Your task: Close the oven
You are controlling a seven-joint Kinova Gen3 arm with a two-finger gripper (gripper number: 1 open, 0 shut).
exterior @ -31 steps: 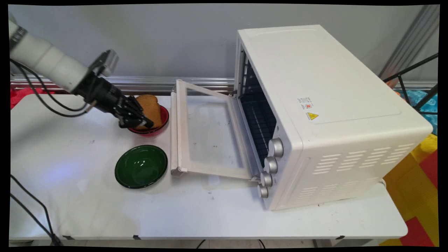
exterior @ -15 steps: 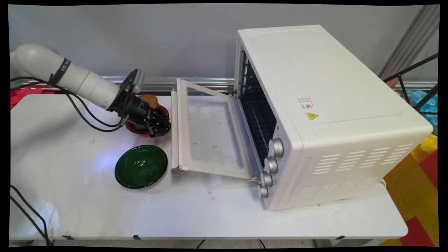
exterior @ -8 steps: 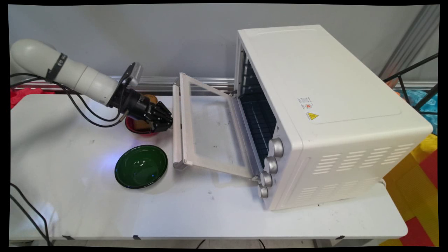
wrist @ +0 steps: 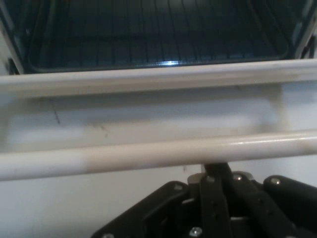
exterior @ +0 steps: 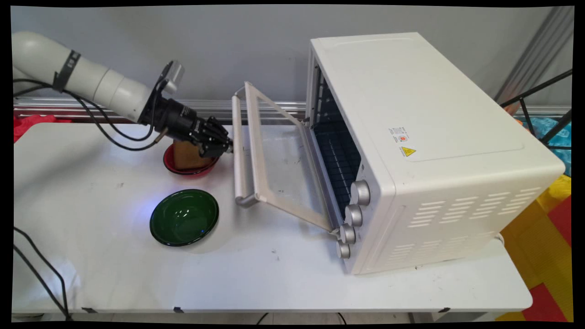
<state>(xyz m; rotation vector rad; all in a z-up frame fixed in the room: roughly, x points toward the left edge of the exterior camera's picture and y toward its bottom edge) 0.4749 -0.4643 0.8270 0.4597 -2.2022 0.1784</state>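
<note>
**A:** While looking down across the table (exterior: 114, 274), logged largest first. Anything bigger than the oven?

**B:** No. White toaster oven (exterior: 434, 137) on the right half of the table, mouth facing left. Door (exterior: 283, 169) hinged at the bottom, neither flat nor closed: tilted up at a slant, glass pane facing up and left. Dark wire rack (exterior: 338, 160) visible inside through the open mouth; seen again in the hand view (wrist: 148, 39), beyond the door's top rail.

**A:** Arm?

**B:** White arm (exterior: 91, 82) in from the upper left, black cables looping beneath it, reaching rightward toward the door.

**A:** Handle?

**B:** Pale handle bar (exterior: 240, 151) along the door's free edge, off the table. Same bar straight across the hand view (wrist: 148, 153).

**A:** Dishes?

**B:** Green bowl (exterior: 184, 217) left of the door, nearer the front edge. Red bowl (exterior: 183, 167) behind it, holding a brown slice of bread (exterior: 189, 155) on end, partly hidden by the wrist.

**A:** Gripper?

**B:** Black gripper (exterior: 227, 145) above the red bowl, tips touching the handle bar from the left. From the hand camera (wrist: 218, 168), fingers (wrist: 210, 186) pressed together just under the bar, gripping nothing.

**A:** Smallest?

**B:** Four silver knobs (exterior: 354, 214) in a column down the oven's near front corner.
</note>
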